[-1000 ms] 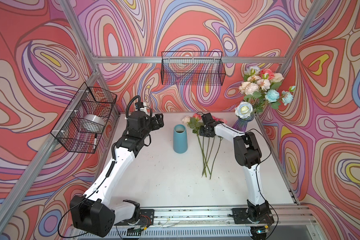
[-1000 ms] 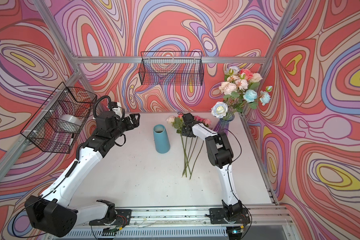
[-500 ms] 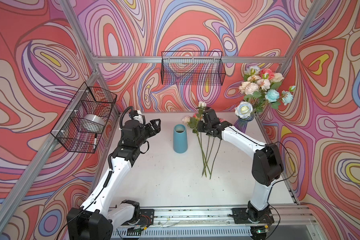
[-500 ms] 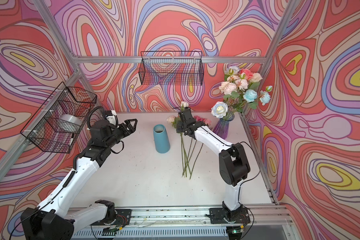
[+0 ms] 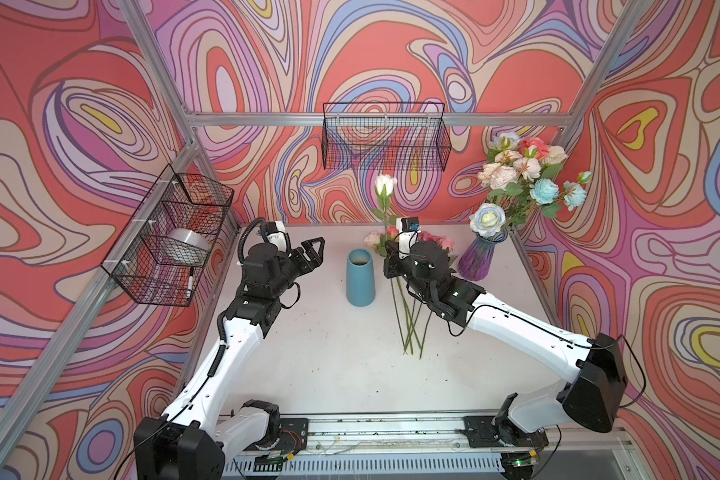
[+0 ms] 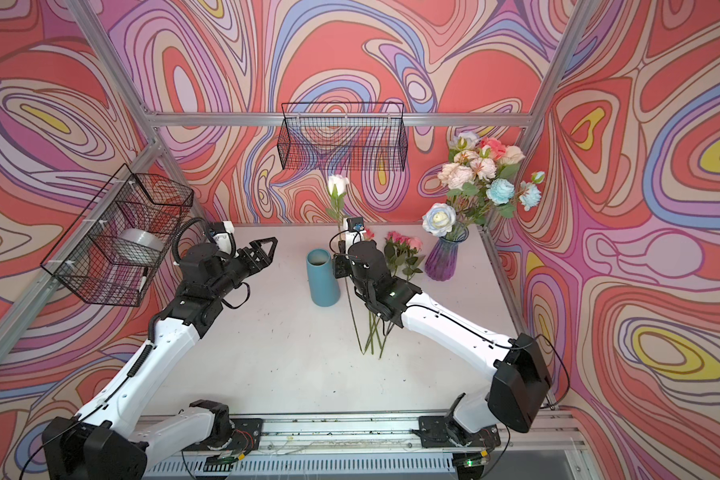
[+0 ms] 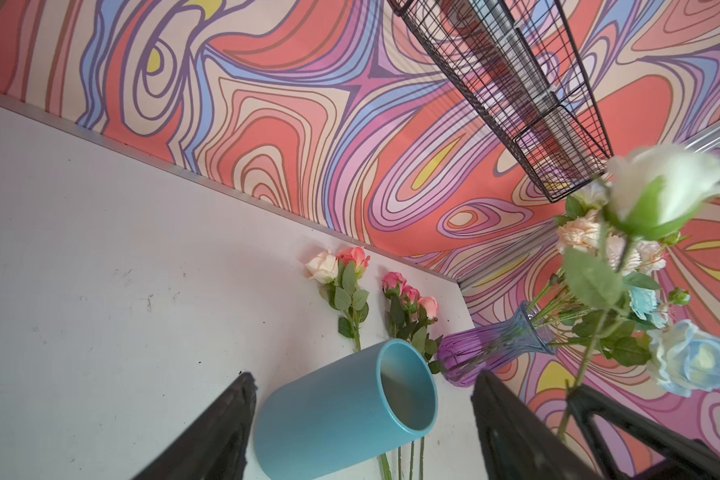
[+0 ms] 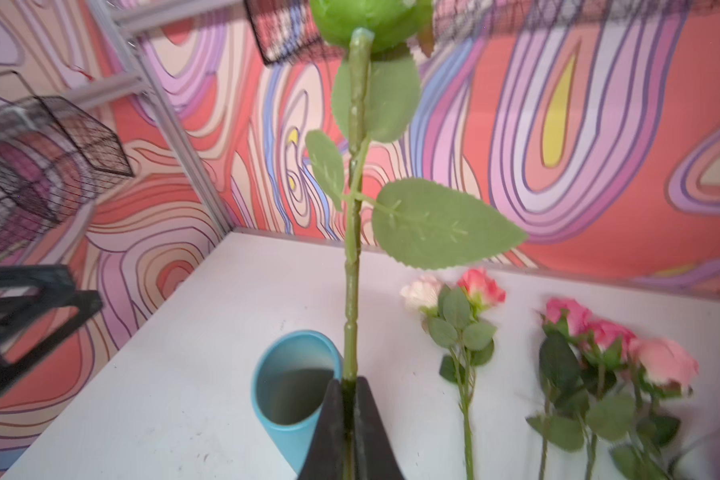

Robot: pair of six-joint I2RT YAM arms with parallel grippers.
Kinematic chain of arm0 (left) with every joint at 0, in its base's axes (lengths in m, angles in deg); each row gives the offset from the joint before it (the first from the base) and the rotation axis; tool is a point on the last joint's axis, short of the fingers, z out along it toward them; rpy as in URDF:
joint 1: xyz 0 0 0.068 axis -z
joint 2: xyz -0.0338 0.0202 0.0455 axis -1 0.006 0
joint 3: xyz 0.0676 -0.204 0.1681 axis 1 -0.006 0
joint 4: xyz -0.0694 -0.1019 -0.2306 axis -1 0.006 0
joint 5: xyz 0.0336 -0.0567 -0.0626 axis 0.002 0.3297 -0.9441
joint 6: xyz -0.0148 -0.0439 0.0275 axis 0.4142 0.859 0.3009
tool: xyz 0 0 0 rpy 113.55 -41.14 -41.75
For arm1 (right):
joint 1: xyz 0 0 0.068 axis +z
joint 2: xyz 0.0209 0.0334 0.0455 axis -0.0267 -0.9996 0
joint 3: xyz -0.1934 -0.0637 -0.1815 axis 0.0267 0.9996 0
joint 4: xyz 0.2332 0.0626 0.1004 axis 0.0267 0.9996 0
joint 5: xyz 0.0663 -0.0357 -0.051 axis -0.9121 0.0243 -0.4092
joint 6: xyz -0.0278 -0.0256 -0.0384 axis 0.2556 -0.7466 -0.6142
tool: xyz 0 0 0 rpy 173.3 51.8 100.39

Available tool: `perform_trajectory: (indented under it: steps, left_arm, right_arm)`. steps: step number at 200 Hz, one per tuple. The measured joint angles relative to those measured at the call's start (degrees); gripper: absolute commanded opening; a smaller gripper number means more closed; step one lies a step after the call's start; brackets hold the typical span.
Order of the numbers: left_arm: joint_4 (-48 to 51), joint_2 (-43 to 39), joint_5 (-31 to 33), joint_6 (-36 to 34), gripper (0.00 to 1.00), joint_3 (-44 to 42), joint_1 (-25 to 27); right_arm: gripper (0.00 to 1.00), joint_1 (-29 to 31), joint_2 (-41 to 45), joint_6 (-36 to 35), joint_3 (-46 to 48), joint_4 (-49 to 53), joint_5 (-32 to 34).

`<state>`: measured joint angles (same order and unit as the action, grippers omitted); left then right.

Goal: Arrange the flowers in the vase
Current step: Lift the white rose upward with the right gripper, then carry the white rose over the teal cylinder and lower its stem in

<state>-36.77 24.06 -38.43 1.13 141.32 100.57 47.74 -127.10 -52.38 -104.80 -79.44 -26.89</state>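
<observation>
On the white table (image 5: 329,353) stand two vases, a blue vase (image 5: 360,274) and, in the far right corner, a purple vase (image 5: 481,259) holding a bouquet (image 5: 520,170). Between them lie two clusters of loose flowers (image 7: 352,291), one with a cream and a coral bloom, one with three pink blooms. Just beside the blue vase the right gripper (image 8: 349,386) is clamped on the stem of one white rose (image 5: 385,183), held upright, while the left gripper (image 5: 314,249) hangs on the vase's other side, jaws spread wide. Two wire baskets hang on the walls, the back basket (image 5: 385,137) and the side basket (image 5: 171,237); the right arm covers only part of the lying stems.
</observation>
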Motion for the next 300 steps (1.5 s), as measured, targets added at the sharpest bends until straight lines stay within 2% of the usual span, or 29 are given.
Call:
perform_trajectory:
  steps: [25, 67, 133, 170, 210, 235, 270, 286, 300]
  left_arm:
    - [-3.93, -0.37, -2.67, 1.11, 0.83, -1.81, 0.0]
    - [-11.8, -2.49, -4.55, 2.08, 0.87, -5.92, 0.0]
    - [-16.76, -3.32, -5.68, 3.76, 0.88, -7.85, 0.0]
    - [-17.18, -3.19, -5.9, 3.98, 0.88, -7.85, 0.0]
    - [-17.16, -3.1, -6.08, 4.0, 0.88, -7.85, 0.0]
    - [-17.14, -3.1, -6.08, 4.0, 0.9, -7.85, 0.0]
    - [-16.41, -3.06, -6.03, 4.02, 0.92, -7.61, 0.0]
    - [-16.2, -2.82, -6.05, 4.2, 0.93, -7.34, 0.0]
    - [-16.13, -2.47, -6.05, 4.26, 0.95, -7.23, 0.0]
  right_arm:
    - [0.0, 1.09, -0.74, -5.22, -2.75, -7.67, 1.11]
    - [0.0, 1.01, -7.82, -11.28, -16.72, -19.39, 3.43]
    - [0.0, 1.01, -18.05, -15.15, -34.25, -23.89, 3.82]
    - [0.0, 1.01, -24.79, -18.71, -39.78, -23.76, 4.09]
    - [0.0, 1.01, -29.4, -19.91, -38.95, -21.29, 4.92]
    - [0.0, 1.01, -29.24, -18.16, -34.56, -18.91, 5.35]
    - [0.0, 1.01, -27.41, -14.49, -23.74, -16.96, 5.29]
    - [0.03, 1.05, -27.23, -13.42, -21.03, -15.54, 5.09]
    - [0.11, 1.16, -27.04, -12.44, -19.65, -14.38, 5.09]
